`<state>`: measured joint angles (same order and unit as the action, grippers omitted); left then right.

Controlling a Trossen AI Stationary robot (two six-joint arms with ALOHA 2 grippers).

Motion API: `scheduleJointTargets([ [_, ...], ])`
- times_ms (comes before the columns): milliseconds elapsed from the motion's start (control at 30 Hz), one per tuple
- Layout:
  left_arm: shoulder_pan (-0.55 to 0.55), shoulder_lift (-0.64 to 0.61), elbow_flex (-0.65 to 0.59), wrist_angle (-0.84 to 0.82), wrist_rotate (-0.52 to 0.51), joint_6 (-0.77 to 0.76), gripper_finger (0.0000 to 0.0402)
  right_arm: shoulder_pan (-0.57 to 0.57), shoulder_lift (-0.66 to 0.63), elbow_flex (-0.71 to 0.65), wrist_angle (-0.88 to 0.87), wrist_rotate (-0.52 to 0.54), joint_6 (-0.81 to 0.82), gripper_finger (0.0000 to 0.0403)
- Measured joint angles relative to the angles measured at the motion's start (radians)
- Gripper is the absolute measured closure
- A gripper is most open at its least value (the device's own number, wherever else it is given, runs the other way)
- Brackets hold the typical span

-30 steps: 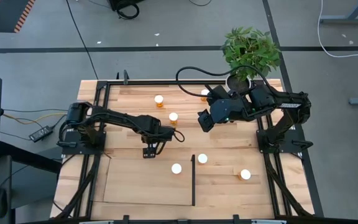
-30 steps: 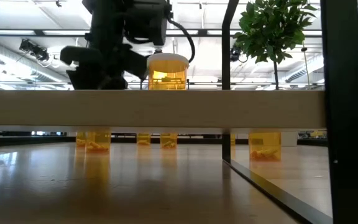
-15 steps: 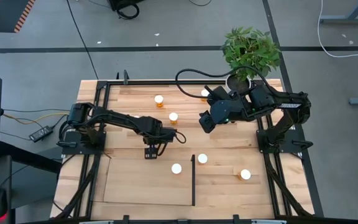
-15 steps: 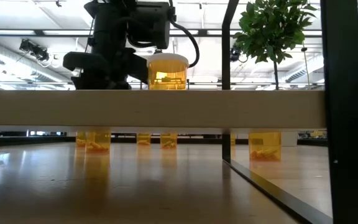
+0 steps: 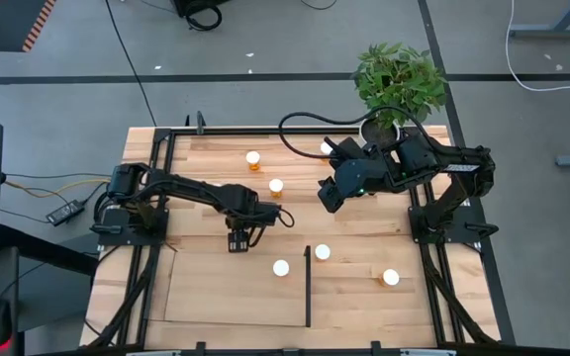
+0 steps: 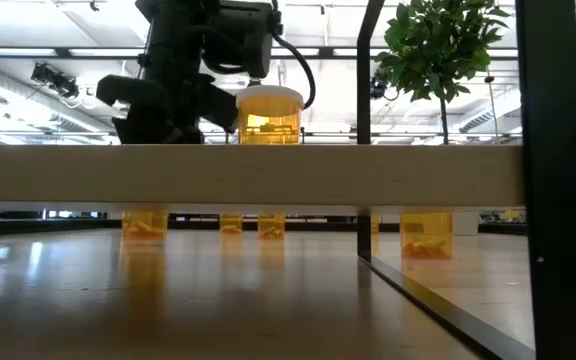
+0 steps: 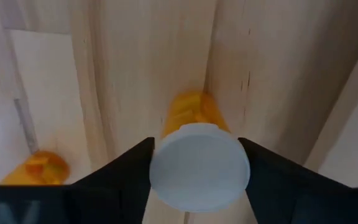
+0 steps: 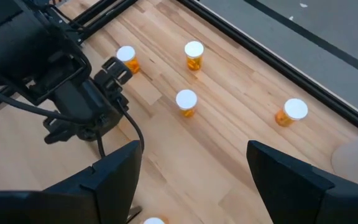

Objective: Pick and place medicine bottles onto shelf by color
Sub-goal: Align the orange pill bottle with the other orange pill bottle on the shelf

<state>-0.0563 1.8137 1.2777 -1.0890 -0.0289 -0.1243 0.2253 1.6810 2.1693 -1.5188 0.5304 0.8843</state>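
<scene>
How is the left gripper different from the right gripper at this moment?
The left gripper has a white-capped orange bottle between its fingers, low over the table near the shelf; the right gripper has nothing between its open fingers. The left gripper points down; the right gripper hangs higher, angled toward the table's middle. Both are dark and two-fingered.

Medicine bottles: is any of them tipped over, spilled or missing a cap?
Nothing stands out. The medicine bottles clearly seen stand upright with white caps on, and no pills lie on the table. The left gripper hangs over one bottle.
</scene>
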Motion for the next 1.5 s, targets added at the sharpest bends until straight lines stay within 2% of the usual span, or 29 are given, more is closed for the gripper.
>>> scheduleJointTargets([
  [100,0.0,-0.003,0.037,-0.042,0.0,-0.004,0.0152,0.0,0.0,0.0,0.0,0.0,-0.012,0.0104],
  [200,0.0,-0.011,0.09,-0.068,0.0,-0.032,0.015,0.0,0.0,0.0,-0.001,0.0,-0.024,0.0104],
  [433,-0.04,-0.015,0.248,-0.147,0.041,-0.075,0.0184,0.0,0.0,0.0,-0.008,0.0,-0.047,0.0104],
  [567,-0.067,-0.016,0.28,-0.167,0.031,-0.09,0.02,0.0,0.0,0.0,-0.013,-0.005,-0.051,0.0104],
  [800,-0.064,-0.016,0.234,-0.179,-0.015,-0.108,0.0183,0.0,0.0,0.0,-0.014,-0.008,-0.072,0.0104],
  [1033,-0.056,-0.014,0.041,-0.143,-0.021,-0.133,0.0143,0.0,0.0,0.0,-0.014,-0.008,-0.062,0.0104],
  [1133,-0.056,-0.014,-0.004,-0.134,-0.046,-0.162,0.0124,0.0,0.0,0.0,-0.013,-0.008,-0.06,0.0104],
  [1267,-0.056,-0.014,-0.005,-0.121,-0.104,-0.198,0.01,0.0,0.0,0.0,-0.013,-0.008,-0.058,0.0104],
  [1500,-0.056,-0.014,0.007,-0.037,-0.074,-0.179,0.0068,0.0,0.0,0.0,-0.013,-0.008,-0.033,0.0104],
])
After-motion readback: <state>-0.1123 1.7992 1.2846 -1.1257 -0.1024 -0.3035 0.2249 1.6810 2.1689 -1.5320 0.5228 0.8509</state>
